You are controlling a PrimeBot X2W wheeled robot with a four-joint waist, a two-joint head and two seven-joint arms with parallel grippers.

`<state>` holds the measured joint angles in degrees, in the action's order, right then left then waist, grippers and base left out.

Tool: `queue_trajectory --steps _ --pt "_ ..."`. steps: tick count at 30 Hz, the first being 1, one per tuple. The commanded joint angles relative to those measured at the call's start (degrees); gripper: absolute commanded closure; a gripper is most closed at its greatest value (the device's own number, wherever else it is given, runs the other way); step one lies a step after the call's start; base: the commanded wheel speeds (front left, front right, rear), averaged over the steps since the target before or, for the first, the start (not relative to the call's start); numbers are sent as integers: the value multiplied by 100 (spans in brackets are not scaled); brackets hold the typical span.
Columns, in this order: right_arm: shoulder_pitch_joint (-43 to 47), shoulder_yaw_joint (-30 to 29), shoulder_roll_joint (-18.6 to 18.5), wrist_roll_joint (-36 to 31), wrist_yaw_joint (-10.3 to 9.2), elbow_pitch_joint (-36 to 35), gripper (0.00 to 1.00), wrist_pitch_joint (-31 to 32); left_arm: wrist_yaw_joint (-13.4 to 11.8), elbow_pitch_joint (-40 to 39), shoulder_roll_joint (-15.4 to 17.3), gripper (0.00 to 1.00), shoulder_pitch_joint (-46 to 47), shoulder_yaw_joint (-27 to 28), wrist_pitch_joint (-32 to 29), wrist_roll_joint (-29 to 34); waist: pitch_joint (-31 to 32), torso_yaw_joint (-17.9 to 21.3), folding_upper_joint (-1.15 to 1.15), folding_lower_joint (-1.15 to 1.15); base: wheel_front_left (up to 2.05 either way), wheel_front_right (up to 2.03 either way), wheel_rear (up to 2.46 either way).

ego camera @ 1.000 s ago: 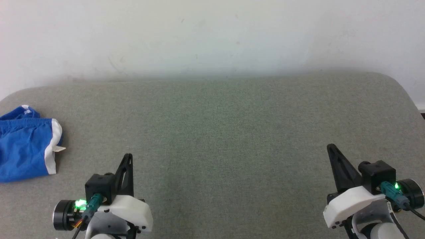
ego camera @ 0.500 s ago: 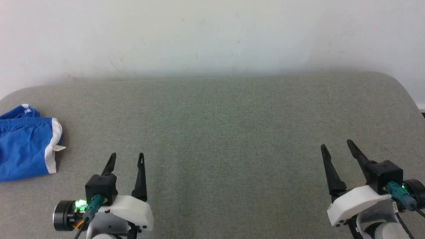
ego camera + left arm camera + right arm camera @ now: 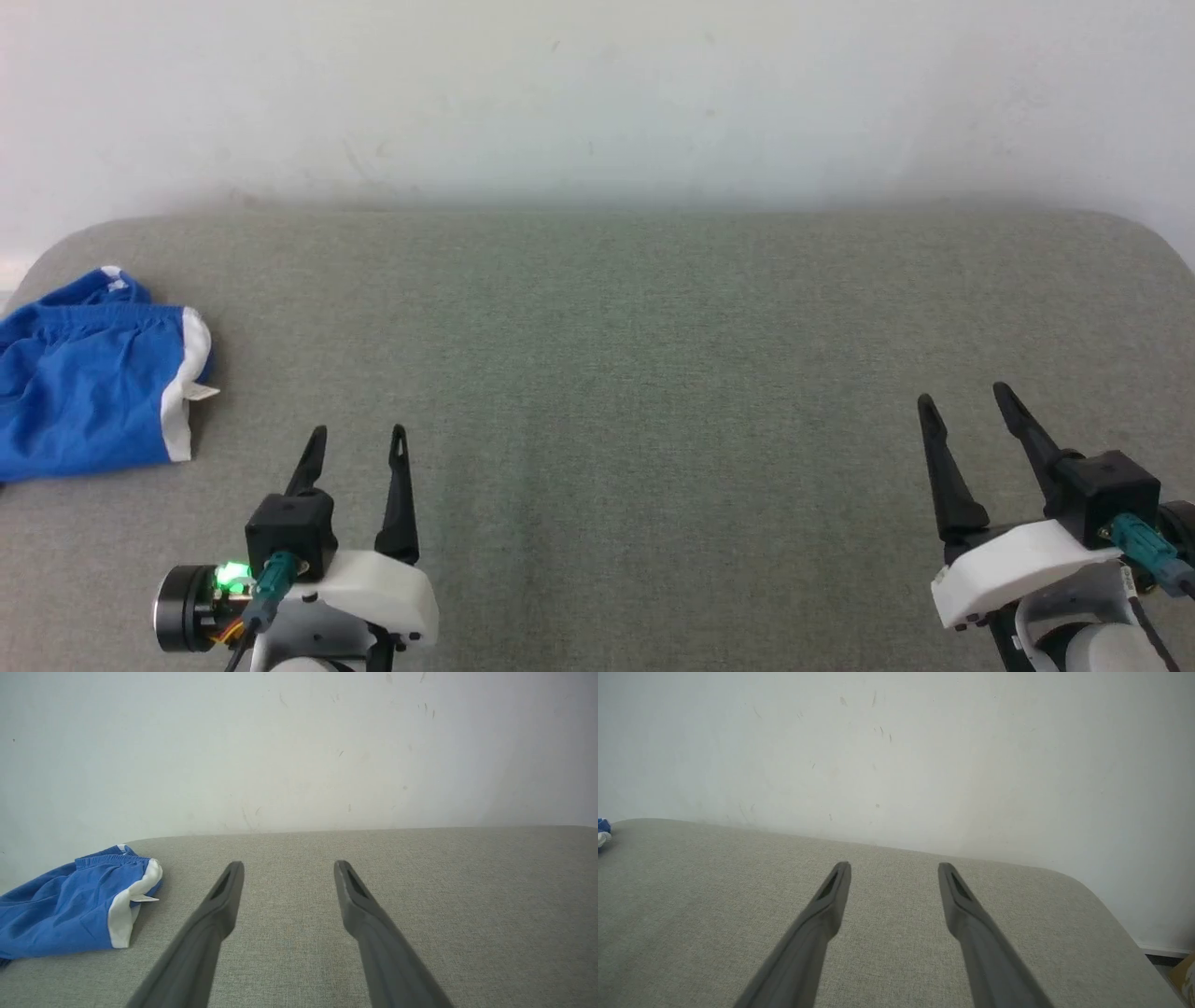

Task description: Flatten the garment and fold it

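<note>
In the head view, the shorts [image 3: 89, 383] lie bunched at the far left edge of the desk [image 3: 607, 373], bright blue with a white band along the side that faces the middle and a small white label [image 3: 203, 393] sticking out from that band. Part of the shorts runs out of the picture at the left. The desk is covered in grey fabric and has rounded far corners, with a pale wall [image 3: 597, 93] behind it. The left gripper [image 3: 359, 431] sits at the lower left, its two dark fingers spread apart with nothing between them, near the shorts but not touching them. The right gripper [image 3: 963, 394] sits at the lower right, its fingers likewise spread and empty, well apart from the shorts.

In the left wrist view, the left gripper [image 3: 289, 864] has its fingers wide apart over bare grey fabric. The shorts [image 3: 65, 910] lie to the left of the fingers, near the desk's rounded corner, with the gathered waistband towards the wall and the white band and label [image 3: 145, 899] facing the gripper.

In the right wrist view, the right gripper [image 3: 894, 865] is also wide and holds nothing. A small scrap of blue and white from the shorts [image 3: 602, 828] shows at the far left edge, across the desk [image 3: 691, 882] from the fingers.
</note>
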<state>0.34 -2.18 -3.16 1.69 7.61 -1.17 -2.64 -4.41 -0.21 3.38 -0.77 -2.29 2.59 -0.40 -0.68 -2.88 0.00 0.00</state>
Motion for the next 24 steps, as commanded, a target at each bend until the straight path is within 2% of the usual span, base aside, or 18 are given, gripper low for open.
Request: queue_trajectory --steps 1,24 --pt "28 -46 7 42 -3 -46 0 -57 -74 -5 32 0 74 -32 56 10 -13 -93 0 0 0 0 0" --pt "70 -200 12 78 -5 -154 0 -332 -490 -38 83 0 108 -74 333 -26 -102 -1032 0 0 0 0 0"
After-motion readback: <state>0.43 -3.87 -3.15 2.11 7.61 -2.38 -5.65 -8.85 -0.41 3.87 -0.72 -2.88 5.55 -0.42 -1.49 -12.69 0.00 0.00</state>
